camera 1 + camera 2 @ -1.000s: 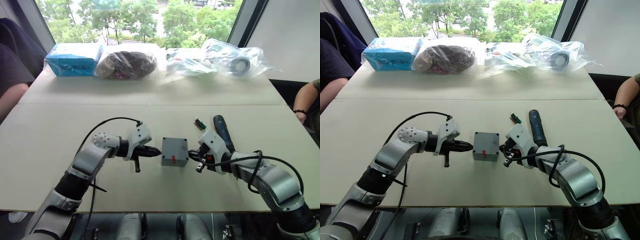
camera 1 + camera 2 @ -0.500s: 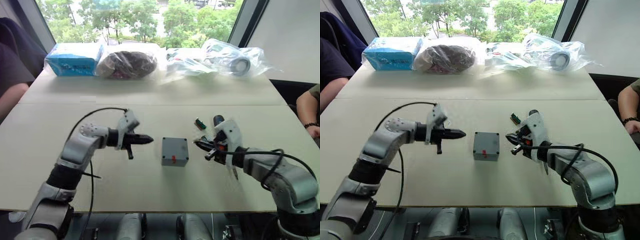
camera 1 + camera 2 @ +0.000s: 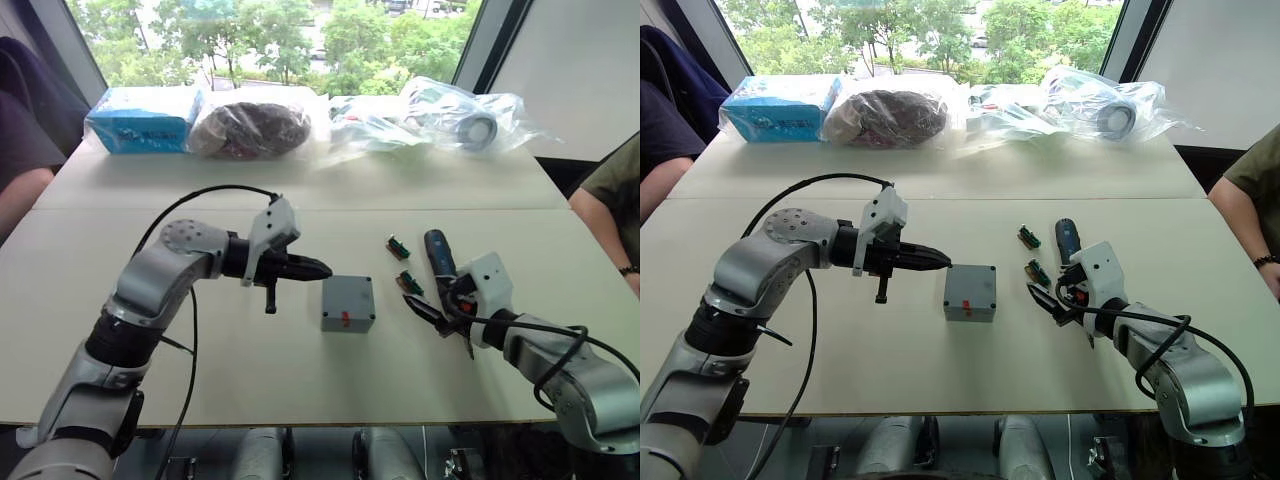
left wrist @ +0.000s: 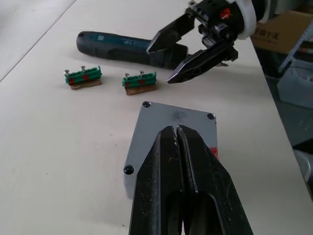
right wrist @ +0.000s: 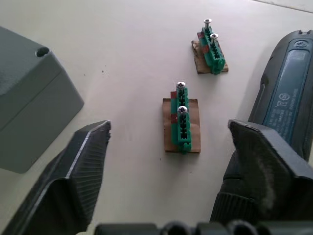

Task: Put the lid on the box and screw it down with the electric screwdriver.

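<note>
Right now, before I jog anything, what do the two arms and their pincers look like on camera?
Both arms are silver-grey metal segments with rounded joints and dark bands between them. Each wrist carries a white housing, and a black cable loops from it back along the arm. The left pincer has two black tapered fingers. The right pincer has the same black fingers, ridged on their inner faces, with a small red-orange spot on its black mechanism.

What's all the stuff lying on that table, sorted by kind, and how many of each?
Grey box with its lid on: 1
Electric screwdriver: 1
Green blocks holding screws: 2
Clear plastic bags: 3
Blue packet: 1
Total: 8
</note>
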`<state>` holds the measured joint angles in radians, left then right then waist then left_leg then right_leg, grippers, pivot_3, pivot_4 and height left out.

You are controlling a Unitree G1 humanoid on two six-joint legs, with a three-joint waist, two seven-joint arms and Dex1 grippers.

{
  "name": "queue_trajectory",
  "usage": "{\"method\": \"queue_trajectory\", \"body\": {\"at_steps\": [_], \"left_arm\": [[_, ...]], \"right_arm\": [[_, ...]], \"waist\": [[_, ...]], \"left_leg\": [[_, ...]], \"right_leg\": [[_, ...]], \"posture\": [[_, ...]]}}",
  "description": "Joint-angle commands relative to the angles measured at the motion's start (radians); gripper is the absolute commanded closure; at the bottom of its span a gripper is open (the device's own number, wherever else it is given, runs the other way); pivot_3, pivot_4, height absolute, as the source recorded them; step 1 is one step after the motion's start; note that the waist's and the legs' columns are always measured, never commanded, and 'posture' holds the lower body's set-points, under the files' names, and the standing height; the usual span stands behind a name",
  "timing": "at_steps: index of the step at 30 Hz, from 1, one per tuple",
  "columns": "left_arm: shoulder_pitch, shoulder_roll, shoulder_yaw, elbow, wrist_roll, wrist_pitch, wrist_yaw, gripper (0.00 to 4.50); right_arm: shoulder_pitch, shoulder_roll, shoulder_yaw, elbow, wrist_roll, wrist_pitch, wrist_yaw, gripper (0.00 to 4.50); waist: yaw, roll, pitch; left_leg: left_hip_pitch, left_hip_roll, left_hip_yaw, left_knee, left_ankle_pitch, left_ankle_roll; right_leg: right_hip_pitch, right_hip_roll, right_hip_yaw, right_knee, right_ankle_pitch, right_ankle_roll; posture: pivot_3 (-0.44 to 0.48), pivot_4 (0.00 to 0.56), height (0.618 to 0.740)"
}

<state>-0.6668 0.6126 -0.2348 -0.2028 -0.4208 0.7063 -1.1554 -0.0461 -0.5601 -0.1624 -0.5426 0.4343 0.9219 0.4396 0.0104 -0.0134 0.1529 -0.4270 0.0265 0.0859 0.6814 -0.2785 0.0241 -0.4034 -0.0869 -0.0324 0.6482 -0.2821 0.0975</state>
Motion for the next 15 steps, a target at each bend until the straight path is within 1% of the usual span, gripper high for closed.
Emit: {"method": "queue_trajectory", "body": {"at_steps": [1,3,6,9,15], "left_arm": [[-0.019,0.015,-0.022,-0.015,0.029,-0.046,-0.010,4.50],[-0.016,0.016,-0.031,-0.003,0.042,-0.061,-0.005,4.50],[-0.005,0.014,-0.035,0.001,0.054,-0.071,0.003,4.50],[0.001,0.014,-0.031,-0.005,0.059,-0.072,0.014,4.50],[0.016,0.012,-0.030,-0.014,0.072,-0.077,0.036,4.50]], "right_arm": [[-0.029,-0.013,0.008,0.020,-0.017,-0.036,0.003,0.09],[-0.047,-0.015,0.020,0.044,-0.029,-0.049,0.001,0.09],[-0.071,-0.030,0.043,0.077,-0.060,-0.054,-0.006,0.77],[-0.098,-0.031,0.054,0.088,-0.071,-0.035,-0.016,1.78],[-0.130,-0.045,0.087,0.067,-0.077,0.014,-0.017,1.78]], "waist": [[0.001,0.000,0.000],[0.002,0.000,0.000],[0.002,0.000,0.000],[0.001,0.000,0.000],[0.001,0.000,0.000]], "left_leg": [[0.000,0.000,0.000,0.000,0.000,0.000],[0.000,0.000,0.000,0.000,0.000,0.000],[0.000,0.000,0.000,0.000,0.000,0.000],[0.000,0.000,0.000,0.000,0.000,0.000],[0.000,0.000,0.000,0.000,0.000,0.000]], "right_leg": [[0.000,0.000,0.000,0.000,0.000,0.000],[0.000,0.000,0.000,0.000,0.000,0.000],[0.000,0.000,0.000,0.000,0.000,0.000],[0.000,0.000,0.000,0.000,0.000,0.000],[0.000,0.000,0.000,0.000,0.000,0.000]], "posture": [[0.000,0.150,0.740],[0.000,0.150,0.740],[0.000,0.150,0.740],[0.000,0.150,0.740],[0.000,0.150,0.740]]}}
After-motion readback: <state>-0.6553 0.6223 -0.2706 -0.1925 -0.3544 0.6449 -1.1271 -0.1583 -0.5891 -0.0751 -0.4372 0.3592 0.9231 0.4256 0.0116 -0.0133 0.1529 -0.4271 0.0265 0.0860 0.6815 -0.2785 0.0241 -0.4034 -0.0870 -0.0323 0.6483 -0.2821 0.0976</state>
